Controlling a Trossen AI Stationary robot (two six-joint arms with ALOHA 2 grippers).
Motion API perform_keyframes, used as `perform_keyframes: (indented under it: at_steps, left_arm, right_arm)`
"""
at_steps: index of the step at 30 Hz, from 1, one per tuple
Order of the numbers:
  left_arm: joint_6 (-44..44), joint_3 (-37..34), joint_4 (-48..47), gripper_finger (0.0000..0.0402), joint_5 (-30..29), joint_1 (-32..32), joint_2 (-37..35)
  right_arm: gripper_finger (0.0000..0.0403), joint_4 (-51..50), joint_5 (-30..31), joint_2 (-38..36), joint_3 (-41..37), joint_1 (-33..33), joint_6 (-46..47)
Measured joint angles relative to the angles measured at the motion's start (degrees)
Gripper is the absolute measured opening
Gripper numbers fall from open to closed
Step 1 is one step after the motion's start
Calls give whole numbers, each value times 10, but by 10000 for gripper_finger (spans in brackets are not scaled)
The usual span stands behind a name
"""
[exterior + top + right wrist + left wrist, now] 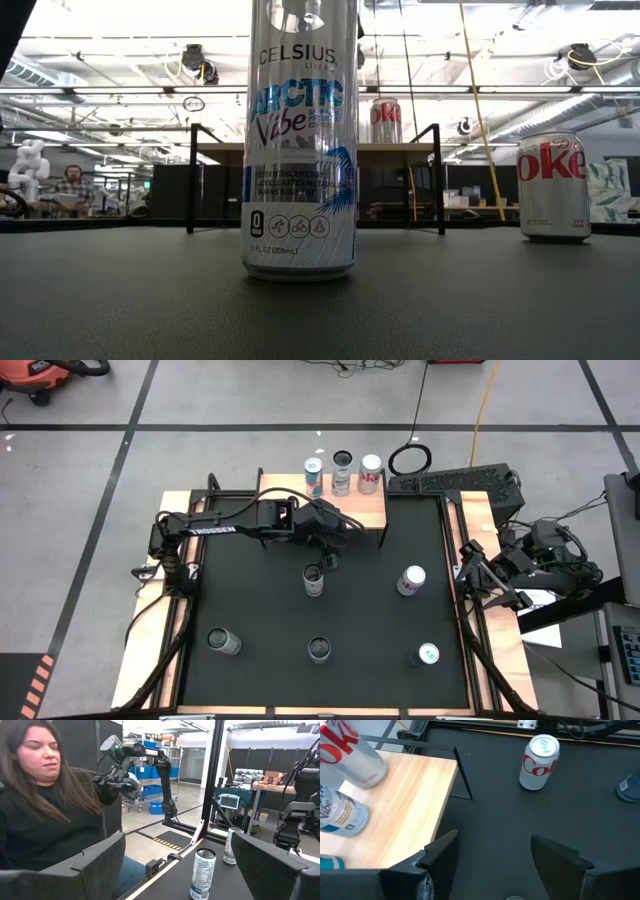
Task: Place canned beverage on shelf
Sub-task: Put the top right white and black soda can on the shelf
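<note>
The shelf (322, 503), a light-wood board on thin black legs, stands at the table's far edge with three cans on it (342, 472). A tall Celsius can (300, 150) stands upright on the black mat near the table's middle (314, 580). My left gripper (326, 560) hovers just above and beyond its top, between the can and the shelf. It is open (493, 836), with only mat between its fingers. My right gripper (177, 845) is open at the table's right edge (490, 572), with nothing between its fingers.
A Diet Coke can (411, 580) stands right of the middle can. Three more cans (223, 642) (319, 650) (427, 654) stand along the near side. The shelf's left part (415, 805) is bare wood. A person (45, 815) sits beyond the table's near side.
</note>
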Motion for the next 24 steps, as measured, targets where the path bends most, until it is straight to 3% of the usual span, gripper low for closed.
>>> perform_keyframes:
  at_steps: [5, 11, 24]
  left_arm:
    - [-5, 0, 0, 251, 13, -2, 0]
    - [-73, 0, -1, 251, 24, -2, 0]
    - [-75, 0, 35, 251, 25, -3, 0]
  right_arm:
    - [345, 0, 0, 0, 0, 0, 0]
    - [345, 0, 0, 0, 0, 0, 0]
    - [345, 0, 0, 0, 0, 0, -2]
